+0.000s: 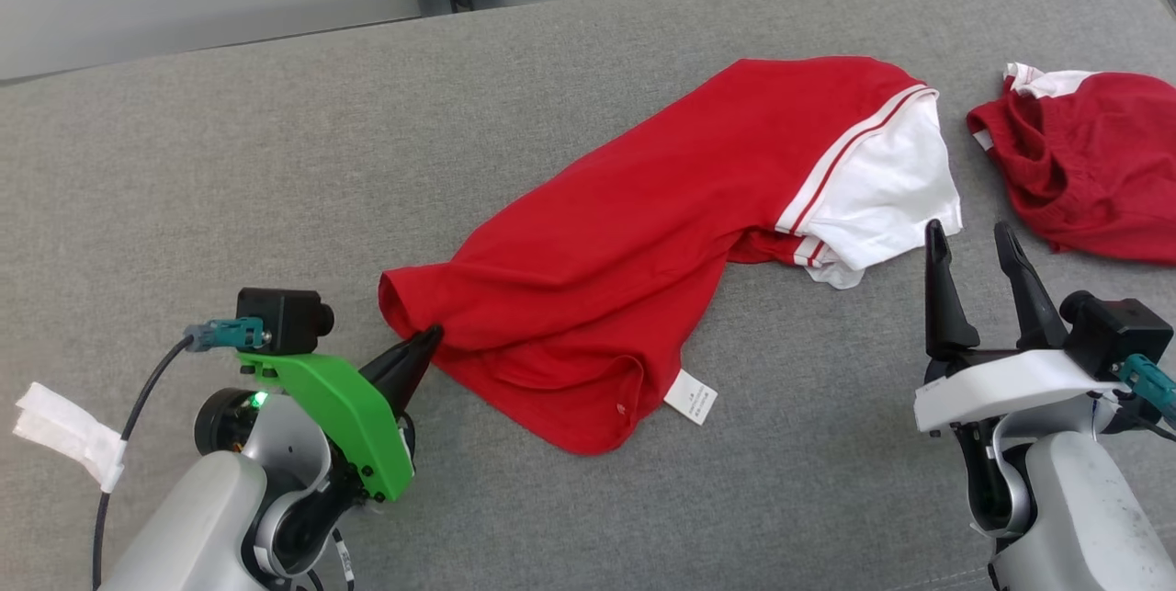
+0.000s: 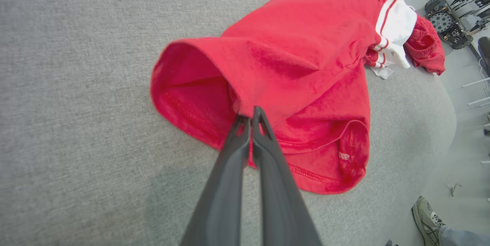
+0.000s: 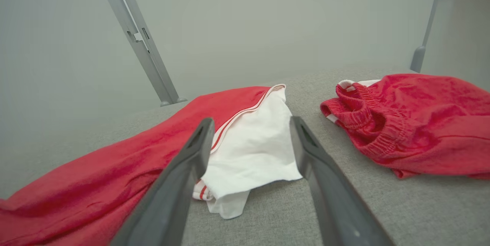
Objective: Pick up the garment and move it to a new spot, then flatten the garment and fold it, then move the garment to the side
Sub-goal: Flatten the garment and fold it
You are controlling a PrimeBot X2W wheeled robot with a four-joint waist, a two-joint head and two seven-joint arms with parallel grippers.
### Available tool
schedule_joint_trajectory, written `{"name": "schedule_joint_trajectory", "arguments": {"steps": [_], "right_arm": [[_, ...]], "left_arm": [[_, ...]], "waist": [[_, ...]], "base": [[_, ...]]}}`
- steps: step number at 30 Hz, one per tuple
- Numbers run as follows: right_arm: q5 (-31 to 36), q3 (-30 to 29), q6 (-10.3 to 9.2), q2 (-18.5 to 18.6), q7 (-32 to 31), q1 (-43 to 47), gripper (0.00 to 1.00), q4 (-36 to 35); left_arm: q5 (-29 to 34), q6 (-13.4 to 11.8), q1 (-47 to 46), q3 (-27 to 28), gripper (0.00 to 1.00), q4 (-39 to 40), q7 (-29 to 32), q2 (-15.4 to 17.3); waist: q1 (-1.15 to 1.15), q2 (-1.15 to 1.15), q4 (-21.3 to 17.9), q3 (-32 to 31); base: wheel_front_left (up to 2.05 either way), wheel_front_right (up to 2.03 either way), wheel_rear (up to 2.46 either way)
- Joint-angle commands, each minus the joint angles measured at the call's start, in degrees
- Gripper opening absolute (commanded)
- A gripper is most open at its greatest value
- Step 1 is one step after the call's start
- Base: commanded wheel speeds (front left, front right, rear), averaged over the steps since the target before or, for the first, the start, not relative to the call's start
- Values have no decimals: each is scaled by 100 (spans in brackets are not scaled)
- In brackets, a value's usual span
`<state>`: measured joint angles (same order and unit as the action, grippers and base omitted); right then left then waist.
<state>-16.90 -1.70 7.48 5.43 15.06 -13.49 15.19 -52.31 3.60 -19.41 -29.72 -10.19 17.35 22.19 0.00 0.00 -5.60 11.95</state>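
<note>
In the head view the shirt (image 1: 643,242) is seen lying on the grey surface (image 1: 230,159) across the middle of the frame, its long axis running from lower left to upper right. The open hem is pointed to the lower left and the white sleeve (image 1: 882,187) to the upper right. A white label (image 1: 691,396) is turned out at the lower edge of the hem. The left gripper (image 1: 430,335) is seen at the lower left with its fingers pressed together on the hem. That pinch is made plain in the left wrist view, where red cloth is caught at the closed tips and the hem beside them is lifted into an open mouth. A shoe (image 2: 427,219) on the floor at the lower right and wheeled machines (image 2: 455,12) at the upper right are shown by that view alone. The right gripper (image 1: 971,237) is held wide and empty just beside the sleeve, at the right of the head view. In the right wrist view the sleeve is framed between the spread fingers, red shorts (image 3: 413,123) are seen apart from it at the right, and a grey post (image 3: 141,43) stands behind at the upper left.
</note>
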Motion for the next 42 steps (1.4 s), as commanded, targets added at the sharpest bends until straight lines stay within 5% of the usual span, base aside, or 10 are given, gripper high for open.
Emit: {"name": "schedule_joint_trajectory", "arguments": {"steps": [1, 7, 20, 27, 28, 29, 35, 42], "right_arm": [[37, 2, 3, 30, 15, 65, 100, 24], [54, 2, 3, 15, 15, 117, 100, 59], [-2, 34, 3, 51, 15, 104, 100, 227], [-52, 41, 3, 102, 15, 72, 100, 308], [-53, 54, 3, 100, 15, 56, 100, 330], [-52, 61, 3, 101, 15, 50, 100, 343], [-85, 94, 3, 157, 15, 46, 100, 382], [-60, 18, 3, 148, 15, 191, 100, 293]], "left_arm": [[33, 32, 61, 20, 0, 46, -8, 67], [-134, -7, 233, 123, 0, 564, 120, 297], [-1172, -537, 1475, 1040, 0, 1880, 956, 1640], [-1662, -499, 1946, 977, 0, 1558, 1158, 1517], [-1639, -461, 1914, 926, 34, 1384, 1118, 1439], [-1630, -429, 1886, 883, 100, 1250, 1083, 1366], [-1188, -160, 1752, 887, 100, 882, 416, 1204], [-376, -478, 2169, 1408, 100, 1502, -1018, 1296]], "waist": [[0, 0, 54, -55], [0, 0, 160, -171], [0, 0, 292, -304], [0, 0, 300, -269], [0, 0, 302, -275], [0, 0, 304, -284], [0, 0, 319, -341], [0, 0, 443, -401]], "base": [[0, 0, 0], [0, 0, 0], [0, 0, 0], [0, 0, 0], [0, 0, 0], [0, 0, 0], [0, 0, 0], [0, 0, 0]]}}
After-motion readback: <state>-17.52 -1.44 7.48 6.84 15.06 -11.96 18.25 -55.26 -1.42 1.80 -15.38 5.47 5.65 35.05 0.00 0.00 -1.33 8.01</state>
